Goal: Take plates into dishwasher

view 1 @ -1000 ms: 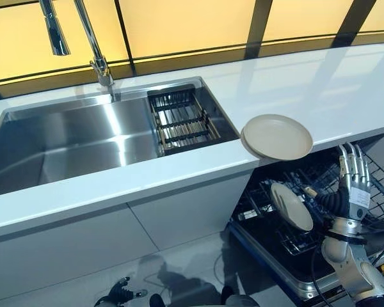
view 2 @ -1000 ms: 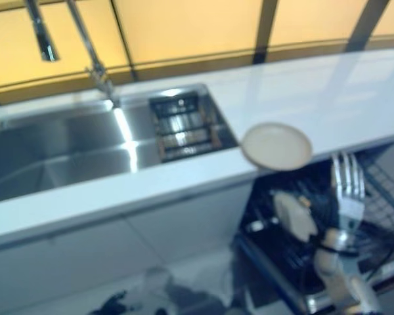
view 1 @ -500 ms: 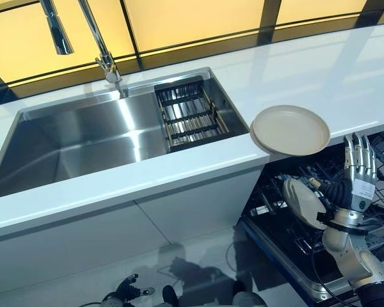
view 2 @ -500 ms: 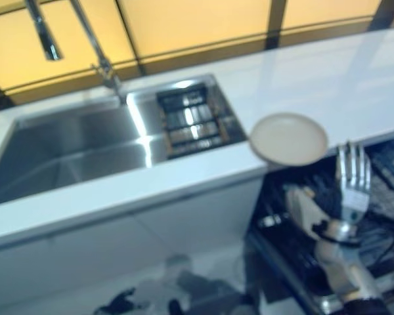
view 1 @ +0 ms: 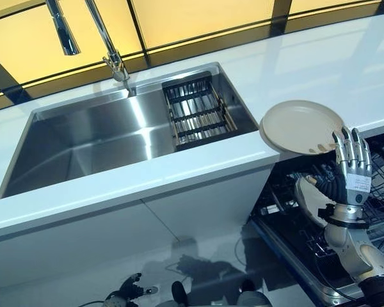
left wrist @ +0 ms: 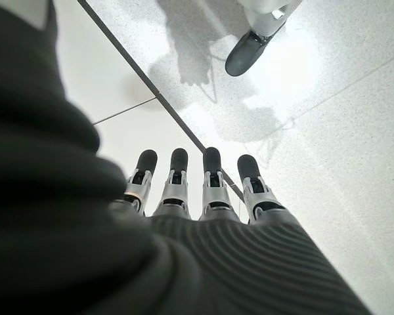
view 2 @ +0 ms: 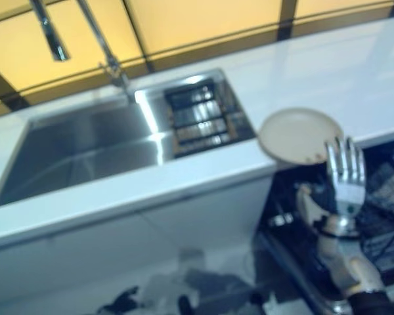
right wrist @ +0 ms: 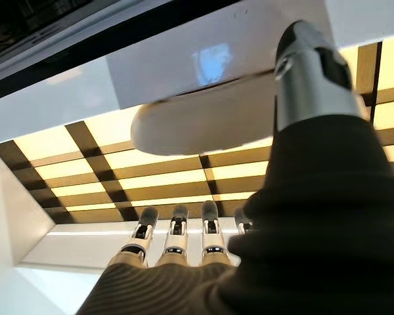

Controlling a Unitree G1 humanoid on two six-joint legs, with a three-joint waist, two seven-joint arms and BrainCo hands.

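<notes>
A beige plate (view 1: 302, 126) lies on the white counter (view 1: 320, 70) and overhangs its front edge. My right hand (view 1: 352, 182) is raised just below and in front of it, fingers straight, fingertips (view 1: 345, 137) at the plate's front right rim. In the right wrist view the plate's underside (right wrist: 203, 121) shows above the straight fingers, with the thumb (right wrist: 308, 72) beside its rim. A second beige plate (view 1: 310, 201) stands tilted in the pulled-out dishwasher rack (view 1: 278, 204) under the counter. My left hand (left wrist: 203, 190) hangs open low over the floor.
A steel sink (view 1: 89, 141) is set in the counter on the left, with a wire drain basket (view 1: 201, 115) at its right end and a tall faucet (view 1: 109, 45) behind. White cabinet fronts (view 1: 147, 230) run under the sink.
The camera has shifted, so the whole scene sits further right. My right hand has moved slightly down and sideways, closer to the overhanging plate's front edge.
</notes>
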